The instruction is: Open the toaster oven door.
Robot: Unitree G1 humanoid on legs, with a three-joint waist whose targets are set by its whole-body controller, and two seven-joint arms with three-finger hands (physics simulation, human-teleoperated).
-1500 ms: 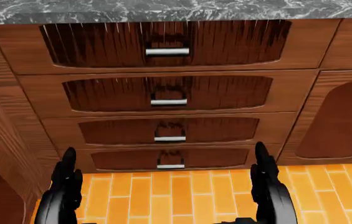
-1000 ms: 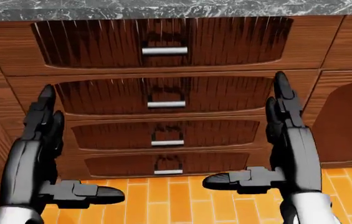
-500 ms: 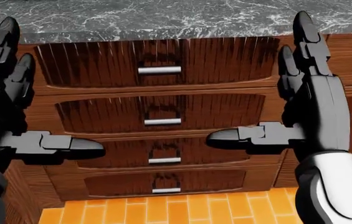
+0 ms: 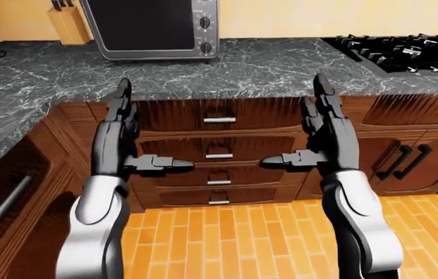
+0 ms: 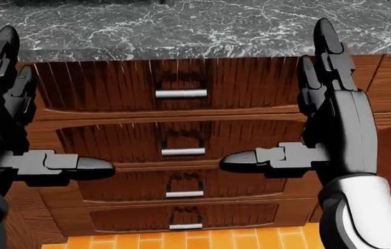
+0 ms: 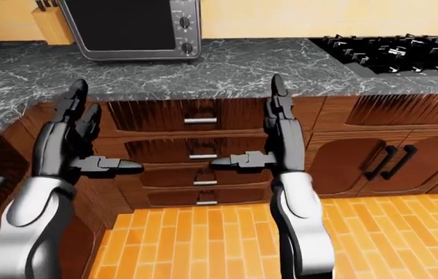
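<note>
Both hands are up before the drawers (image 5: 180,122), left hand (image 4: 117,145) and right hand (image 4: 329,136), fingers (image 5: 323,46) spread wide, holding nothing. The toaster oven (image 4: 150,28) sits a little left of centre at the back of the counter, its door apparently closed, well apart from either hand.

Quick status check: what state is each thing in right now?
Toaster oven: door shut, untouched.
Drawers: all four shut.
Cabinet doors: shut.
Stove: no flame seen.
Left hand: open, empty.
Right hand: open, empty.
</note>
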